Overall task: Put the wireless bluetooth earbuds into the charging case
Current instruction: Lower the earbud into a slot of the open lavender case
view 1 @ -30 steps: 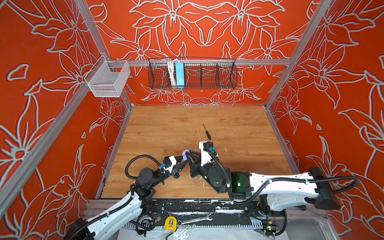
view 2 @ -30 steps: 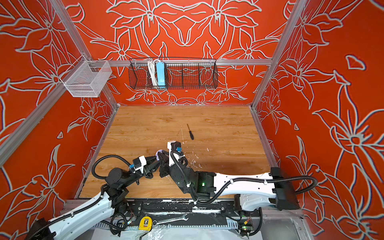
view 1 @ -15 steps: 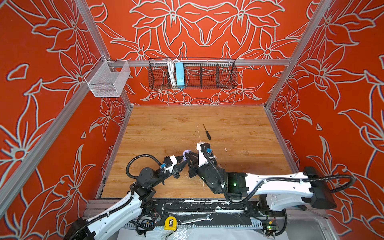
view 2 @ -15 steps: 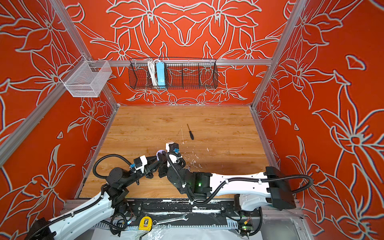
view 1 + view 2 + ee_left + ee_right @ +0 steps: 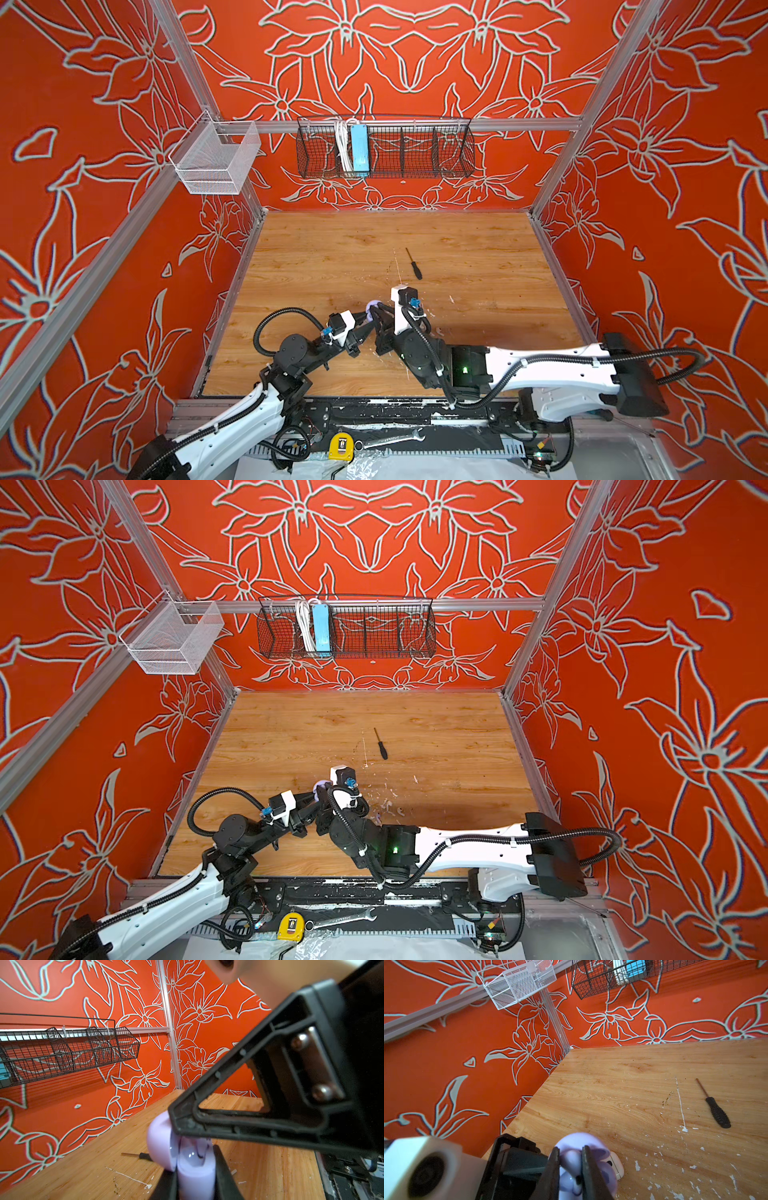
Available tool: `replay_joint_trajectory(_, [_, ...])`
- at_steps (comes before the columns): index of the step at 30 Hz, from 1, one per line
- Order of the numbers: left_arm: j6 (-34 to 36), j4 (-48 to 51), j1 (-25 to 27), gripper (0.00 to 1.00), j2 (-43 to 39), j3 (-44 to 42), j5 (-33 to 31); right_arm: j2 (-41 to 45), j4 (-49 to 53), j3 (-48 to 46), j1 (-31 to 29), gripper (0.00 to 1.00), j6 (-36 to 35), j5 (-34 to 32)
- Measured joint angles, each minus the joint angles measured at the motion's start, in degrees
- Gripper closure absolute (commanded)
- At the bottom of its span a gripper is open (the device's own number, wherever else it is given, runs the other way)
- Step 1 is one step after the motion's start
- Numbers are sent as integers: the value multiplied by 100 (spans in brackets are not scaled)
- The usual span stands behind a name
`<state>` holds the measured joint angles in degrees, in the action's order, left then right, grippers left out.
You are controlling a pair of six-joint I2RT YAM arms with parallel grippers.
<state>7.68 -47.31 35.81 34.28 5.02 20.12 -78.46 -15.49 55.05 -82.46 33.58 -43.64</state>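
Hanging on the left wall: a white mesh basket (image 5: pixel 216 160) is sitting high on the frame rail, well apart from both arms.
left gripper (image 5: pixel 194 1167): it is pointing in from the near left, and its jaws are clamping tight on the body of the charging case.
charging case (image 5: pixel 372 305): this lavender case is sitting in that grip over the near middle of the wooden table (image 5: pixel 332 257), with its lid (image 5: pixel 159 1138) standing open. Whether it is resting on the wood or raised off it cannot be told.
lavender earbud (image 5: pixel 570 1160): it is sitting pinched just over the open case. Whether it is touching its well is not showing.
right gripper (image 5: pixel 570 1150): it is pointing down at the case, with its jaws nearly closed and pinching the lavender earbud.
cream-white piece (image 5: pixel 614 1164): this rounded piece is lying on the table just beside the case. What it is cannot be told.
black wire basket (image 5: pixel 415 149): it is hanging on the far wall and holding a blue power strip (image 5: pixel 359 149) in its left part.
screwdriver (image 5: pixel 414 266): it is lying farther back, slightly right of the grippers and apart from them.
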Motion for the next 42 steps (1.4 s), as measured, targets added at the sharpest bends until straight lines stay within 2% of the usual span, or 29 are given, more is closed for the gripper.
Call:
replay_joint_trajectory(25, [0, 131, 26, 100, -52, 0, -63, -96, 313, 39, -149, 88, -188, -234])
replay_joint_trajectory(29, [-2, 133, 26, 100, -50, 0, -55, -98, 323, 39, -153, 86, -190, -232])
replay_joint_trajectory(34, [0, 133, 26, 100, -50, 0, -76, -96, 328, 39, -155, 72, -205, -199])
replay_joint_trajectory(42, [2, 96, 26, 100, -35, 0, -125, 98, 417, 15, -179, 67, -208, 114])
